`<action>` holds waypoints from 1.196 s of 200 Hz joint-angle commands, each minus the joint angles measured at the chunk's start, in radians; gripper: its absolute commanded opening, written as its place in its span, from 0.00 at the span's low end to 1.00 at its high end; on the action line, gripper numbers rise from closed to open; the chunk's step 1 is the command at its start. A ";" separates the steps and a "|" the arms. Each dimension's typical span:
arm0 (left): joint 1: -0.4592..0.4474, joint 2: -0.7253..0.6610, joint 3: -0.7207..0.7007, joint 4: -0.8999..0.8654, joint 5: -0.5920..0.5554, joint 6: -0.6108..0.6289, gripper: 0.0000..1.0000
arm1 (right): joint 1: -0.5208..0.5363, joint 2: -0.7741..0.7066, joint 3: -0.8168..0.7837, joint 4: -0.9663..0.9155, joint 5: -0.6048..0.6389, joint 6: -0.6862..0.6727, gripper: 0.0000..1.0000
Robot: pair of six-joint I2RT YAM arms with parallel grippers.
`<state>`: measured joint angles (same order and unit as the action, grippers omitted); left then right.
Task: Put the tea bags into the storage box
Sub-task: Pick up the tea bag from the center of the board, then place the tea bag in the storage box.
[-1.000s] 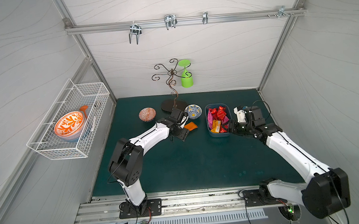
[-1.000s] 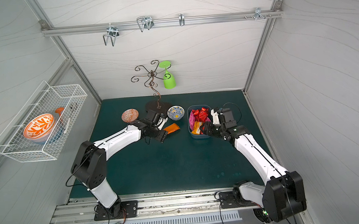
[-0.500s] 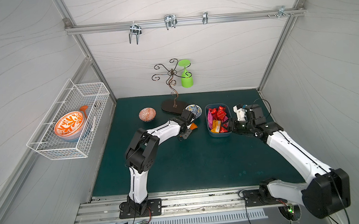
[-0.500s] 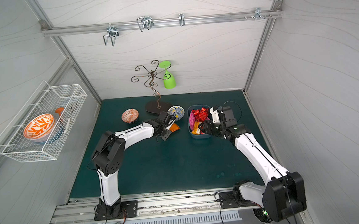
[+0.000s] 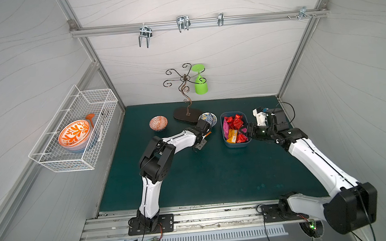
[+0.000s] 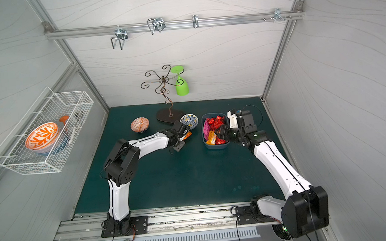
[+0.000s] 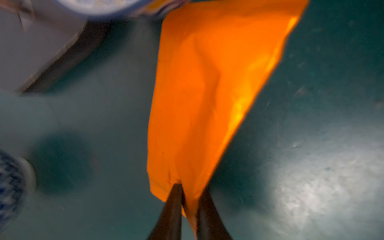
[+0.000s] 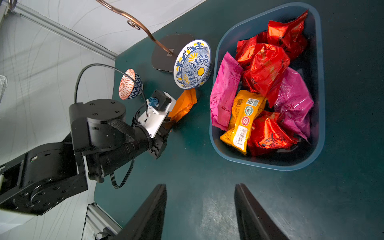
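L end effector (image 7: 188, 187): clamped on orange tea bag (image 7: 207, 93) corner. R end effector (image 8: 200, 185): jaws apart, empty, beside storage box (image 8: 270, 164).

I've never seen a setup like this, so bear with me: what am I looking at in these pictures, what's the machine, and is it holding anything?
Two white-and-black robot arms stand at a green table, each ending in a two-fingered gripper. Two pictures look down from overhead; the other two come from cameras on the wrists. The left gripper pinches one end of an orange tea bag beside a patterned bowl. The right gripper is open and empty, near the blue storage box, which holds red, pink and yellow tea bags.
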<state>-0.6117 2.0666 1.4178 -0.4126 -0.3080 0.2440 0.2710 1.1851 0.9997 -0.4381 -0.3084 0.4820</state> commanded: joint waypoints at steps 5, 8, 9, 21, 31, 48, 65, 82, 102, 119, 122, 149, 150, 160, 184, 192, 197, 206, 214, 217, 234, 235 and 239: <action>-0.011 0.015 0.026 0.005 0.003 0.011 0.10 | -0.020 -0.006 0.024 -0.028 0.009 -0.025 0.57; -0.011 0.012 0.023 0.006 0.003 0.013 0.09 | -0.021 -0.006 0.024 -0.027 0.009 -0.024 0.57; -0.012 0.010 0.021 0.005 0.004 0.013 0.09 | -0.021 -0.006 0.024 -0.027 0.008 -0.026 0.57; -0.017 -0.011 0.003 0.012 0.005 0.021 0.05 | -0.025 -0.001 0.023 -0.024 0.009 -0.024 0.57; -0.019 -0.032 -0.015 0.017 0.009 0.023 0.05 | -0.028 0.003 0.020 -0.017 0.008 -0.023 0.57; -0.027 -0.071 -0.046 0.006 0.031 0.022 0.02 | -0.030 0.015 0.018 -0.002 0.004 -0.015 0.57; -0.035 -0.123 -0.071 -0.021 0.063 -0.006 0.01 | -0.030 0.032 0.011 0.017 -0.001 -0.008 0.57; -0.037 -0.192 -0.084 -0.079 0.152 -0.075 0.01 | -0.039 0.051 0.005 0.032 -0.008 -0.002 0.57; -0.037 -0.290 -0.100 -0.113 0.296 -0.179 0.02 | -0.066 0.076 -0.018 0.054 -0.024 0.011 0.57; -0.037 -0.355 -0.102 -0.115 0.437 -0.273 0.02 | -0.098 0.089 -0.049 0.070 -0.028 0.024 0.57; -0.037 -0.365 -0.100 -0.112 0.458 -0.289 0.02 | -0.103 0.092 -0.055 0.072 -0.028 0.026 0.57; -0.037 -0.392 -0.068 -0.060 0.688 -0.437 0.03 | -0.139 0.090 -0.125 0.095 0.004 0.033 0.57; -0.037 -0.391 -0.066 -0.058 0.696 -0.441 0.03 | -0.139 0.090 -0.128 0.096 0.006 0.033 0.57; -0.037 -0.375 -0.039 -0.033 0.763 -0.490 0.04 | -0.152 0.085 -0.152 0.098 0.015 0.039 0.58; -0.037 -0.284 0.035 0.093 0.959 -0.625 0.05 | -0.182 0.054 -0.219 0.110 0.008 0.055 0.58; -0.037 -0.233 0.073 0.125 1.010 -0.666 0.05 | -0.193 0.028 -0.245 0.117 0.018 0.064 0.58; -0.039 -0.203 0.101 0.136 1.028 -0.683 0.05 | -0.197 0.013 -0.264 0.122 0.026 0.073 0.58; -0.043 -0.151 0.143 0.157 1.047 -0.711 0.06 | -0.208 -0.023 -0.291 0.127 0.042 0.086 0.59; -0.048 -0.108 0.176 0.177 1.053 -0.734 0.07 | -0.212 -0.052 -0.322 0.134 0.061 0.099 0.60; -0.048 -0.092 0.187 0.189 1.058 -0.742 0.08 | -0.211 -0.061 -0.331 0.139 0.069 0.103 0.60; -0.055 -0.005 0.254 0.242 1.070 -0.801 0.08 | -0.216 -0.110 -0.389 0.146 0.104 0.132 0.64; -0.055 -0.002 0.258 0.243 1.071 -0.806 0.08 | -0.217 -0.113 -0.391 0.147 0.105 0.134 0.64; -0.057 0.021 0.276 0.255 1.077 -0.820 0.08 | -0.218 -0.124 -0.402 0.146 0.109 0.139 0.64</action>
<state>-0.6540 1.9911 1.5898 -0.2848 0.6666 -0.4442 0.0635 1.1263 0.6510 -0.3241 -0.2584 0.5720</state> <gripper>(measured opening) 0.081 0.633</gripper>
